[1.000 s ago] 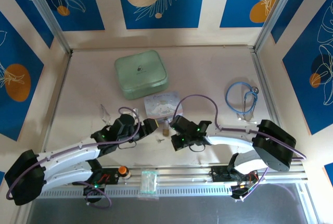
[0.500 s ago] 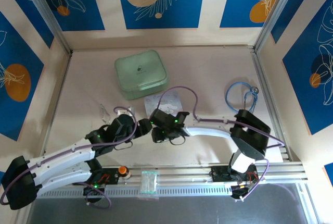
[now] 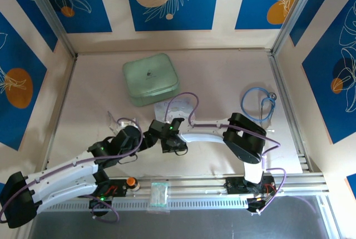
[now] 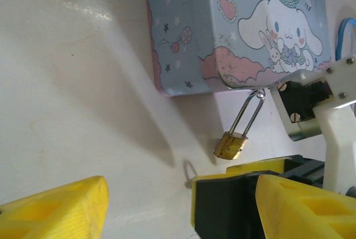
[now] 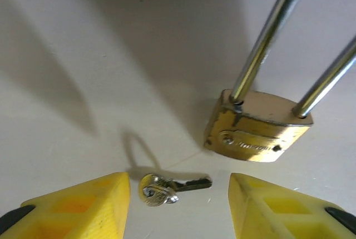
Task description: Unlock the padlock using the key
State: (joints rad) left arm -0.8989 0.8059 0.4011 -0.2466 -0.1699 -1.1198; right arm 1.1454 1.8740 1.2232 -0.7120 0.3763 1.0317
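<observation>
Brass padlock [image 5: 258, 128] lies on the table [image 5: 83, 55] just beside the cartoon tin [image 4: 239, 28], shackle [image 5: 261, 44] reaching up to the tin's edge; key [image 5: 167, 186] flat just beside it. Right gripper [image 5: 178, 197] has swung in from the right and unclenched: fingers spread either side of the key, not touching. I read that as lining up the pick. Left gripper [image 4: 182, 189] spread, empty, near. Keyhole hidden; I can't tell whether the shackle is latched.

The padlock [image 5: 258, 133] is brass-gold with a silver shackle [image 5: 267, 44], the key [image 5: 167, 186] silvery, the tin [image 4: 222, 28] pastel blue with cartoon prints.
</observation>
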